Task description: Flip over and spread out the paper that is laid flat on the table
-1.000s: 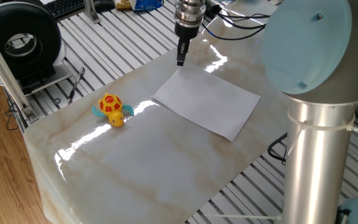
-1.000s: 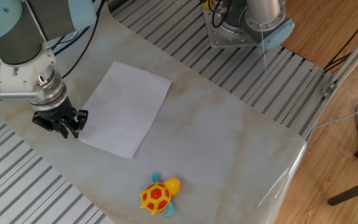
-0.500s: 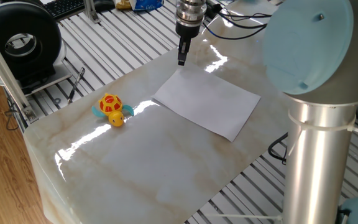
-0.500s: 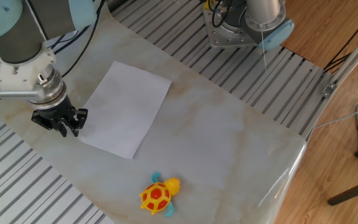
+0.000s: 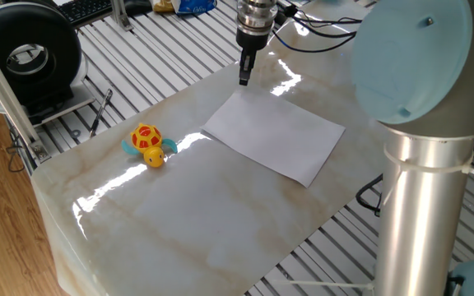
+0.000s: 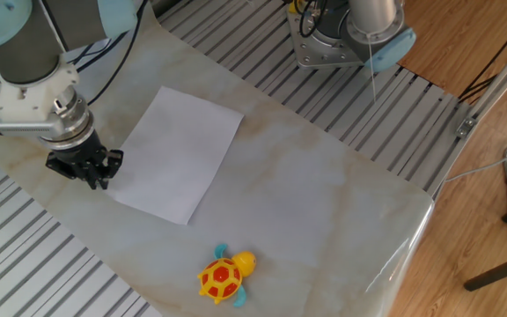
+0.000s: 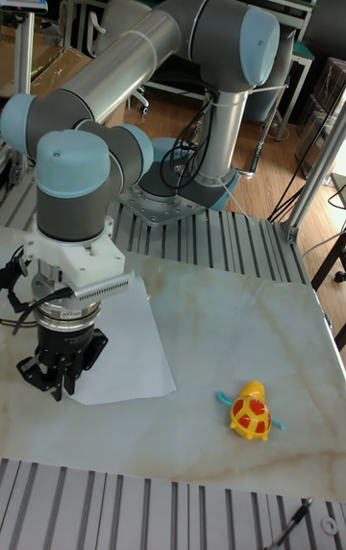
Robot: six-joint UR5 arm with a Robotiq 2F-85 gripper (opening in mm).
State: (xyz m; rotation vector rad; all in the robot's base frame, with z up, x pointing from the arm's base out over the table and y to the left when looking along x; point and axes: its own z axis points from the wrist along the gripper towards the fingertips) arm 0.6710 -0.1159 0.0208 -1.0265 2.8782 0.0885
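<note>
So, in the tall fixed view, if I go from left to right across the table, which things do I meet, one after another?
gripper → paper → toy turtle. The gripper hangs at the paper's left corner, so its place is just ahead of the sheet.

The plain white rectangular paper sheet point(image 6: 179, 154) lies flat on the glossy marble-veined table point(image 6: 324, 202) — the orange-shelled toy turtle point(image 6: 223, 276) sits well apart, near an edge.

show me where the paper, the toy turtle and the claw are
paper point(image 5: 274, 136), one fixed view, middle of the sheet
toy turtle point(image 6: 221, 278), the other fixed view, its red shell
claw point(image 5: 243, 78), one fixed view, between the fingertips
</note>
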